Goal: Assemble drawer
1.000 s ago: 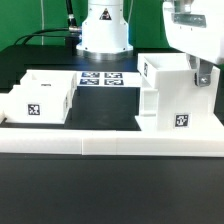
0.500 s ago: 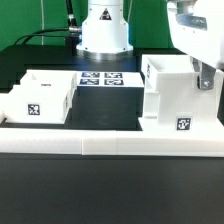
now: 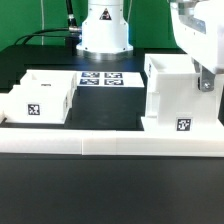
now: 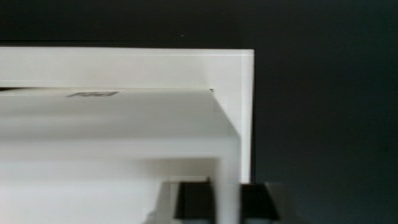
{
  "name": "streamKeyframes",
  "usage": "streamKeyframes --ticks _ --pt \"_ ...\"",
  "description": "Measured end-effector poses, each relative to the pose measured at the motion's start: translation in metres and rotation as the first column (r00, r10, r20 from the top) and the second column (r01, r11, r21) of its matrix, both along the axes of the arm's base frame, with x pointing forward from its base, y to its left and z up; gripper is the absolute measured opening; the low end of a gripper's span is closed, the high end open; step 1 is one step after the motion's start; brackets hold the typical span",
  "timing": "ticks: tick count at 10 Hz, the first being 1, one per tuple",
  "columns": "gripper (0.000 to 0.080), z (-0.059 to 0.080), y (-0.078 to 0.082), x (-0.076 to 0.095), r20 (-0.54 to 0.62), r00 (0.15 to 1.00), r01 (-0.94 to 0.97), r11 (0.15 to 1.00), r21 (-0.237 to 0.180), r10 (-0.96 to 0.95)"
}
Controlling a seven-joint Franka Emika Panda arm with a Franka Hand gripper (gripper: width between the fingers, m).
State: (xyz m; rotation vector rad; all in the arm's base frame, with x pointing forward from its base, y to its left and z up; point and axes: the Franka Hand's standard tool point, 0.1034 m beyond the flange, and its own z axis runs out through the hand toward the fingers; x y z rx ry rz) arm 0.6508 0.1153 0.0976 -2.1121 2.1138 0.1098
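Observation:
The drawer's tall white casing (image 3: 175,100) stands at the exterior view's right, with a square tag low on its front face. My gripper (image 3: 205,80) is shut on the casing's right-hand wall near its top edge. In the wrist view the casing (image 4: 125,130) fills the lower left of the picture, and my gripper (image 4: 228,203) has one dark finger (image 4: 262,203) on each side of the thin wall. One open-top white tray (image 3: 45,95) with a tag sits at the exterior view's left. I cannot make out a second tray.
The marker board (image 3: 100,78) lies flat between tray and casing, in front of the arm's white base (image 3: 105,30). A long low white wall (image 3: 110,145) runs across the front of the black table.
The casing is still in my grip. Casing and gripper have shifted slightly toward the exterior view's right. The tray has not moved.

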Motion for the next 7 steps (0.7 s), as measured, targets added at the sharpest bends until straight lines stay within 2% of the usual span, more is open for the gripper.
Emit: streamKeyframes --ticks 1,2,3,4,5,6,7 --pt "0.0221 0.000 0.000 0.000 0.001 1.000 -0.001 1.000 0.000 0.001" --pt "0.0221 0.000 0.000 0.000 0.001 1.000 -0.003 1.000 0.000 0.003" --pt "0.0426 0.000 0.000 0.000 0.003 1.000 -0.003 1.000 0.000 0.003" --pt "0.0426 0.000 0.001 0.001 0.004 1.000 -0.004 1.000 0.000 0.004" --pt "0.0596 0.001 0.001 0.001 0.005 1.000 -0.005 1.000 0.000 0.005" --pt "0.0638 0.002 0.000 -0.001 0.016 0.998 -0.054 0.999 -0.003 0.054" --pt "0.0638 0.007 -0.001 -0.013 0.026 0.991 -0.130 0.992 -0.003 0.130"
